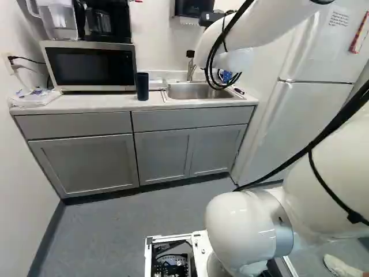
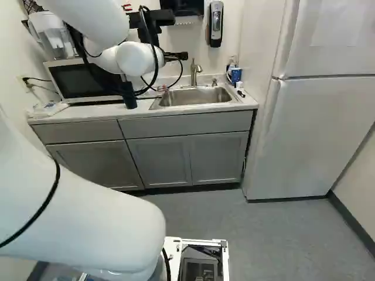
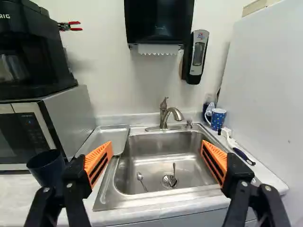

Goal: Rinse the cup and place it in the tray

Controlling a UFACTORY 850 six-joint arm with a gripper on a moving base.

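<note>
Along the counter at the far wall, a clear plastic packet (image 1: 34, 98) lies at the left of the left base view. Next comes a silver microwave (image 1: 89, 66), with a clear pitcher (image 1: 60, 20) and a black coffee maker (image 1: 99, 21) on top. Just beside the microwave's front corner, the dark blue cup (image 1: 142, 86) stands upright on the counter (image 1: 86, 104). It is near the shallow metal tray (image 3: 110, 134), which lies between the microwave and the steel sink (image 3: 156, 149). One side of the gripper partly covers the cup in the wrist view; the cup is outside the fingers.

The gripper (image 2: 177, 57), partly hidden by the white arm in the right base view, is spread wide, its two orange-padded fingers (image 3: 98, 163) well apart. Ahead of them is the sink, with a curved faucet (image 3: 171, 113) at its back rim, a small spoon-like utensil (image 3: 141, 181) in the basin and a drain strainer (image 3: 169, 180) at the bottom. Farther right, past the sink, a blue mug with pale spots (image 3: 218, 119) and a brush (image 3: 240, 152) are on the counter. A white refrigerator (image 2: 319, 134) fills the right of the right base view.
</note>
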